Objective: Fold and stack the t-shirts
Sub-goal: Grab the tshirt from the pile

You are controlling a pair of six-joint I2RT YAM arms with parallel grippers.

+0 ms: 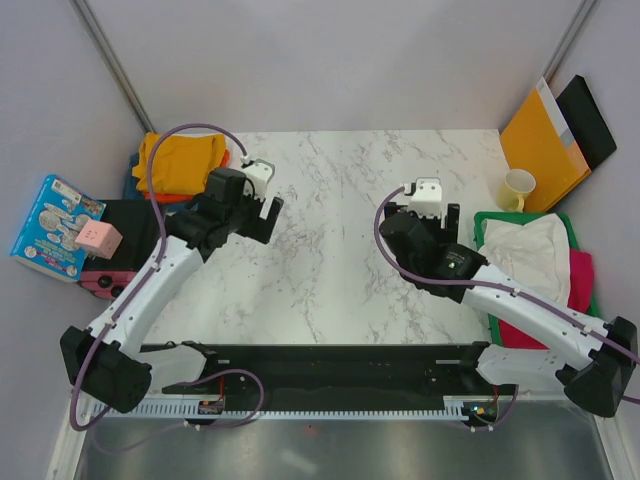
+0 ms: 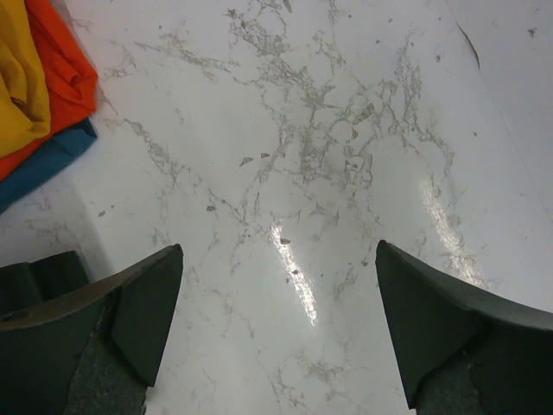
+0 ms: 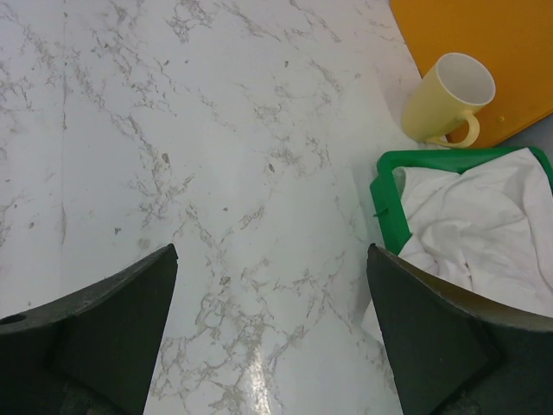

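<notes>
Bench point(image 1: 330, 260): white marble pattern, middle bare. Both arms reach in from the bottom of the top view.

Left tool point(image 2: 278, 251): jaws wide, nothing between them, only marble under the gap. It hovers in the upper left part of the bench, just right of the shirt pile.

Right tool point(image 3: 272, 251): jaws wide, holding nothing. It hangs over bare marble right of centre, just left of the green tray point(image 1: 483, 222).

Shirts, upper left corner of the top view: a heap of three. The mustard yellow shirt point(image 1: 180, 160) lies on top, roughly folded. The orange shirt point(image 2: 67, 78) shows as a band below it, and the blue shirt point(image 2: 47, 156) as an edge under the orange.

Shirts, right edge: the white shirt point(image 1: 530, 250) lies crumpled in the green tray, spilling over its rim. The crimson-pink shirt point(image 1: 580, 282) shows beside and under the white one, at the tray's right side.

Other items: a pale yellow mug point(image 1: 517, 188) stands upright just above the tray. An orange-yellow envelope point(image 1: 540, 145) leans behind it in the upper right. At far left, off the bench, sit a blue printed box point(image 1: 50, 228) and a pink cube point(image 1: 98, 238).
</notes>
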